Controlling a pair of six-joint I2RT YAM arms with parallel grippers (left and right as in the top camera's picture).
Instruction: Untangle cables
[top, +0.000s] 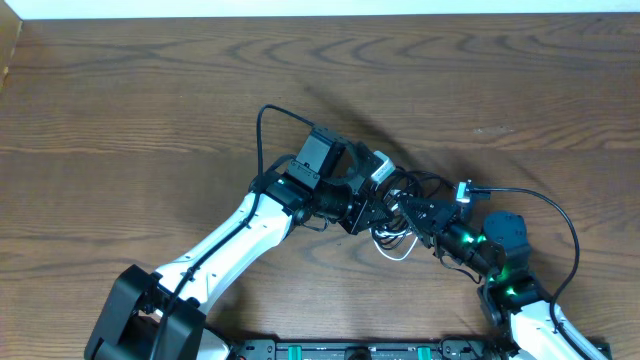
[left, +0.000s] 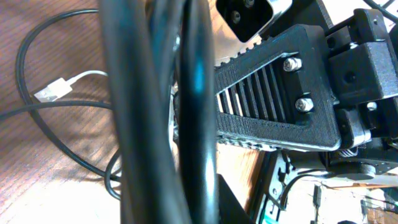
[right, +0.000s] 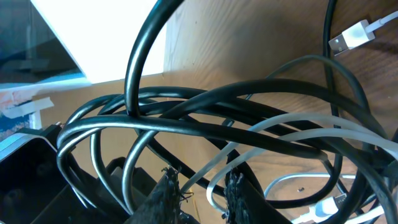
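The cables (top: 400, 232) form a small knot at the table's middle, between my two grippers. My left gripper (top: 372, 210) is shut on black cables (left: 155, 124), which run straight across its camera and hide its jaws. My right gripper (top: 410, 213) faces it from the right. In the right wrist view, black cables (right: 205, 127) cross in front, and a white cable (right: 298, 124) loops down between the right gripper's (right: 199, 194) parted fingers (right: 163, 196). White plugs (right: 351, 34) (left: 53, 90) hang among the cables.
A black cord with a silvery plug (top: 463, 190) arcs right beside the right arm (top: 500, 245). The left arm's own cord (top: 265, 115) loops behind it. The wooden table (top: 120, 120) ends at a white wall at the back. A base rail (top: 360, 350) runs along the front.
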